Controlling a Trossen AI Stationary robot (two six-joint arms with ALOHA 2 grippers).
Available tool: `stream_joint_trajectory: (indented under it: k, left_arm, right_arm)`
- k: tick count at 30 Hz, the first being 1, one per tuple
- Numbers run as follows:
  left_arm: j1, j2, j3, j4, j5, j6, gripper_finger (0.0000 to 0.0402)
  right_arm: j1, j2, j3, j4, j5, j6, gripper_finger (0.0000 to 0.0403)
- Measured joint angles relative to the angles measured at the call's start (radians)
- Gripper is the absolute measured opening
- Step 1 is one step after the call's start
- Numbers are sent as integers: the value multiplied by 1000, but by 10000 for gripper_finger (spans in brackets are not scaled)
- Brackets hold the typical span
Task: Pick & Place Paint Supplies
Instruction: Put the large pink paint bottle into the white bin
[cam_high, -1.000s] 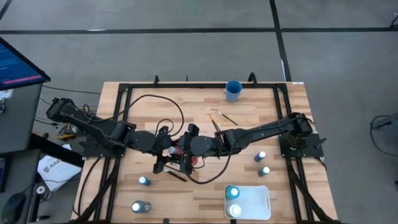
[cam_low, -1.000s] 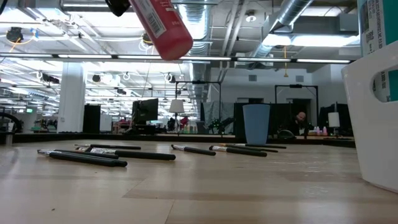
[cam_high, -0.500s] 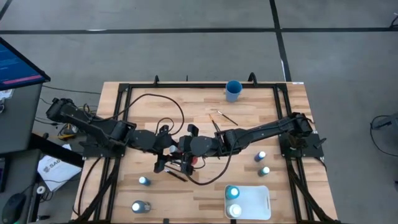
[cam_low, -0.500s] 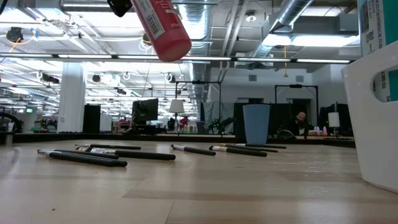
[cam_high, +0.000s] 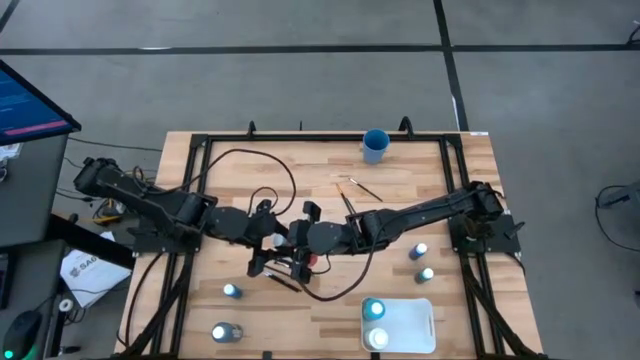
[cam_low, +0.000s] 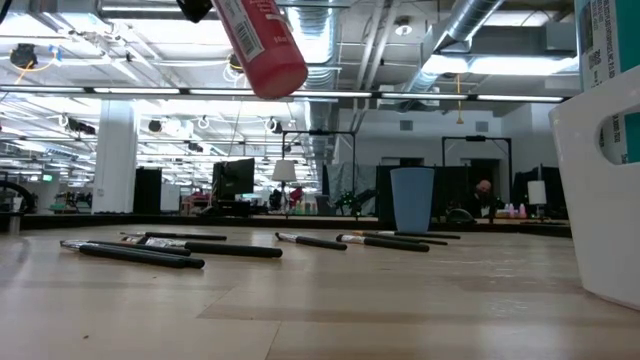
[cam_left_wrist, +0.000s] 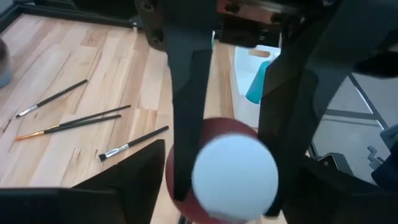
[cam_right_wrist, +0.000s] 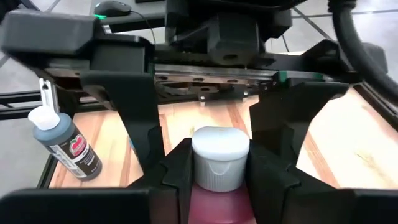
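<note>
A red paint bottle (cam_low: 265, 45) with a white cap (cam_right_wrist: 219, 149) hangs high over the table's middle, between my two grippers. My right gripper (cam_right_wrist: 217, 171) comes in from the table's right and is shut on it. Facing it from the left, my left gripper (cam_left_wrist: 227, 196) is open. Its fingers (cam_right_wrist: 144, 127) stand on either side of the cap, apart from it. Thin dark paintbrushes (cam_low: 150, 248) lie flat on the wood, some below the grippers (cam_high: 285, 281) and some farther back (cam_high: 360, 187). My right gripper pinches the red bottle between its two fingers (cam_right_wrist: 177, 171), on opposite sides of the shoulder just under the cap (cam_right_wrist: 217, 186). The fingers come from the table's right, slanting a little downward. The bottle hangs tilted, cap end up and toward the left arm, clear of the table.
A blue cup (cam_high: 375, 145) stands at the far edge. At the near right, a white tray (cam_high: 412, 325) holds two bottles. Two bottles (cam_high: 420, 250) stand by the right arm's base and two at the near left (cam_high: 232, 290). A loose black cable (cam_high: 250, 165) loops across the wood.
</note>
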Motion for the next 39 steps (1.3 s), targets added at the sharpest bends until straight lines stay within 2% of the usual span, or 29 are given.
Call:
stream_joint_trajectory:
  k: [10, 17, 23, 25, 27, 32, 35, 36, 39]
  left_arm:
    - [-4, -10, -1, -45, 39, -3, 297]
    - [-4, -74, -1, -64, 49, -12, 297]
    - [-4, -158, -1, -61, 15, -13, 296]
    - [-4, -183, -1, -63, -5, -13, 296]
    - [-4, -209, -1, -62, -18, -12, 296]
    - [-4, -247, -2, -63, -49, -5, 296]
    - [-4, -257, -2, -62, -64, -4, 296]
    - [-4, -257, -2, -63, -65, -4, 296]
    - [-4, -257, -2, -63, -65, -4, 296]
  right_arm:
    - [21, -47, 0, -36, 25, 1, 105]
    - [103, -163, 1, -144, 223, 2, 105]
    - [267, -270, 2, -308, 476, 114, 113]
    - [337, -292, 2, -421, 599, 218, 108]
    - [411, -307, 3, -556, 707, 387, 106]
    - [609, -292, 3, -975, 931, 985, 115]
    - [697, -243, 3, -1214, 949, 1359, 115]
    - [719, -220, 1, -1243, 950, 1439, 112]
    - [765, -184, -39, -1192, 958, 1476, 107]
